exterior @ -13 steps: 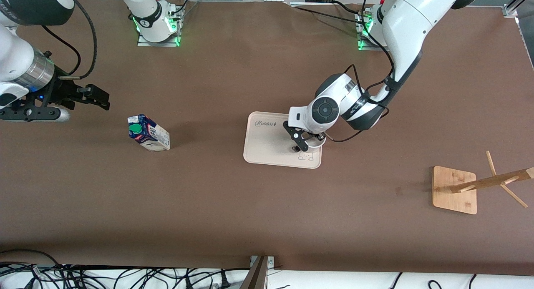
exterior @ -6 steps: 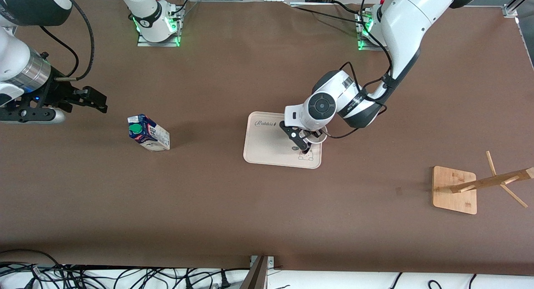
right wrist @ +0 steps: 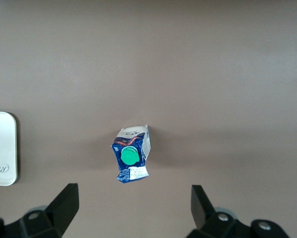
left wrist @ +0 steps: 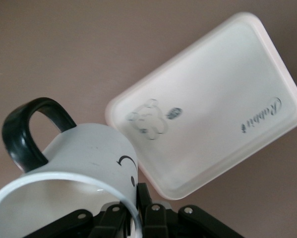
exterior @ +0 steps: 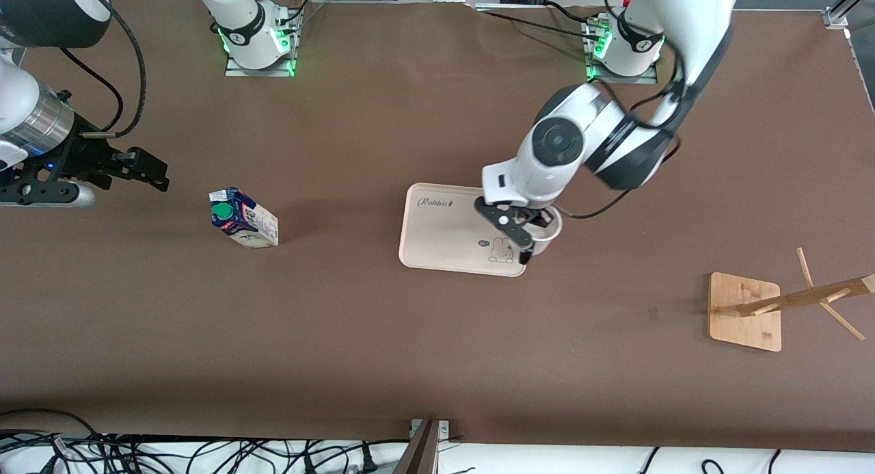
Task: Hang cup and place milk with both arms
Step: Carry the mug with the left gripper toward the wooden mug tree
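Gripping the cup (left wrist: 79,163) over the tray (exterior: 437,252) (bare), left hand (exterior: 530,238); right hand (right wrist: 133,210) wide above milk (right wrist: 131,154).

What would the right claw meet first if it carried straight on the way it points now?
Probably the milk carton. The right claw is open, up in the air toward the right arm's end, and the milk shows centred between its fingers just ahead. How high the claw rides is unclear.

Even, soft overhead light leaves the brown tabletop (exterior: 355,337) matte and glare-free, shadows faint, while the cup (left wrist: 84,163) blurs slightly close to the left wrist camera.
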Available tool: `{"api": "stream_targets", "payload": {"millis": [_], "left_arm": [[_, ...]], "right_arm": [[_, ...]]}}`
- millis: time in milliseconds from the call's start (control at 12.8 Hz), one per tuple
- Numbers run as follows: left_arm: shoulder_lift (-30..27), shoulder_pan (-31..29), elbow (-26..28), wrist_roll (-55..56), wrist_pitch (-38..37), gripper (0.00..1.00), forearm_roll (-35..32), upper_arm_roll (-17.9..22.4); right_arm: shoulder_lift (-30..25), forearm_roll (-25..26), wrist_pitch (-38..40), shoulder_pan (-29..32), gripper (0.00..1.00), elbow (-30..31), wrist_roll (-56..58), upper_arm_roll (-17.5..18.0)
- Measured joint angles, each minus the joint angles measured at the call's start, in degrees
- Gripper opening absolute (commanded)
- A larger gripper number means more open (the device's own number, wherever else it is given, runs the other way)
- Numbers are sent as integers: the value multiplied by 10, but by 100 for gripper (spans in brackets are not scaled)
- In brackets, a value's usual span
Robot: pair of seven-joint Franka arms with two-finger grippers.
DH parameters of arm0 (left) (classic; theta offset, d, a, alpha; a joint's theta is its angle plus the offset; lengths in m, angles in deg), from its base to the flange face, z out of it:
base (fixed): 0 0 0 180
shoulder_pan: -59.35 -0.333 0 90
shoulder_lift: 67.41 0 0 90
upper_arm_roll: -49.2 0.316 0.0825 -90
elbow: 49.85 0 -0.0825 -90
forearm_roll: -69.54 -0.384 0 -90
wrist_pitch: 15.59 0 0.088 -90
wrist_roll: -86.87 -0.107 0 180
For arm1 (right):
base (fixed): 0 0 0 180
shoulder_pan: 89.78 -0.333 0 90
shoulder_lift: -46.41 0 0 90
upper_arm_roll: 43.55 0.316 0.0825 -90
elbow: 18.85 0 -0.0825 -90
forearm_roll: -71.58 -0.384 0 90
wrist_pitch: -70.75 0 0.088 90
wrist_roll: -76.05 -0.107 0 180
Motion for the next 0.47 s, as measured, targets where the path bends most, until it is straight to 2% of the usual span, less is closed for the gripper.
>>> {"api": "stream_targets", "payload": {"millis": [156, 234, 469], "left_arm": [[-64, 0, -1, 3, -26, 0, 1, 41], [-78, 1, -1, 5, -32, 0, 1, 71], [-76, 0, -1, 16, -1, 0, 4, 159]], "right_arm": [[0, 0, -1, 0, 100, 0, 0, 0], [0, 0, -1, 0, 100, 0, 0, 0], [0, 0, -1, 0, 100, 0, 0, 0]]}}
